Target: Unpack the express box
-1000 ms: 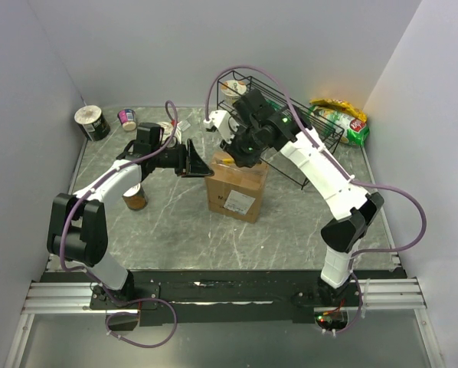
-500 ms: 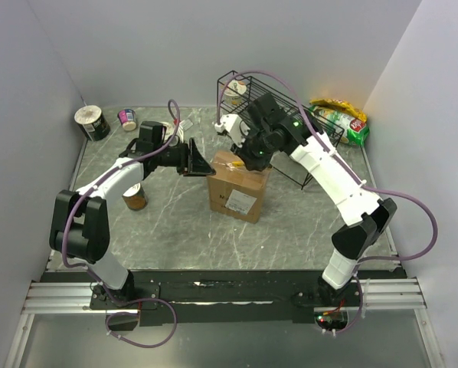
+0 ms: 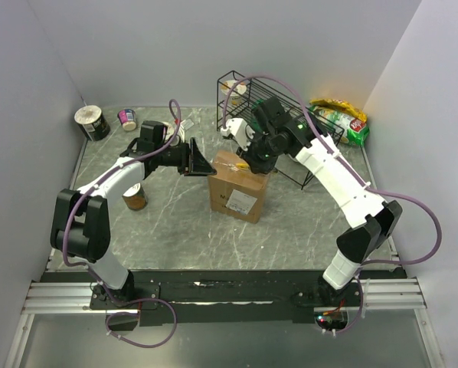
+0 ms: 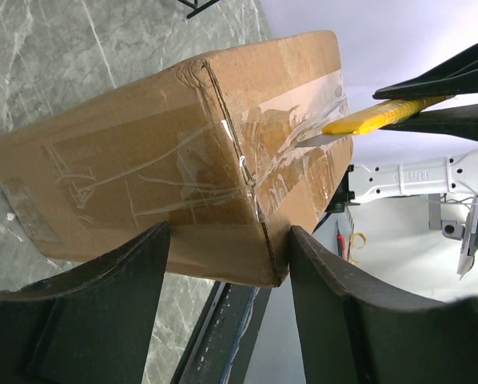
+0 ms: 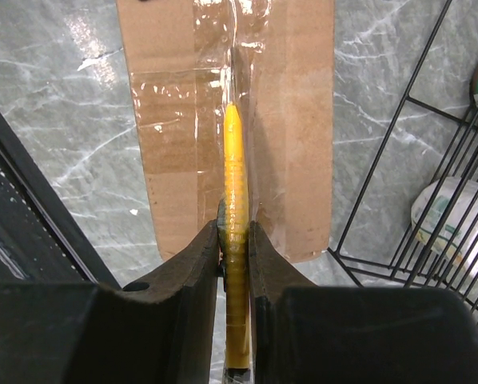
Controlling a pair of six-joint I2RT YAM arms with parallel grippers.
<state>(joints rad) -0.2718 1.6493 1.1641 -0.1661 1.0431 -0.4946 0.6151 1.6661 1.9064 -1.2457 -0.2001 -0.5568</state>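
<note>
My right claw (image 5: pixel 233 240) pinches a yellow knife (image 5: pixel 236 208), blade on the box's (image 3: pixel 237 184) taped seam; my left claw (image 4: pixel 223 264) grips its corner.

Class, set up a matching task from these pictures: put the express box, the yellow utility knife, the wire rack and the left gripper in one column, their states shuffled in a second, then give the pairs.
Column 1
1. express box
2. yellow utility knife
3. wire rack
4. left gripper

Column 2
A. closed on a carton corner, holding it
B. clamped in the right gripper
C. top flaps taped
D. black, standing behind the carton

Pairs: 1-C, 2-B, 3-D, 4-A
</note>
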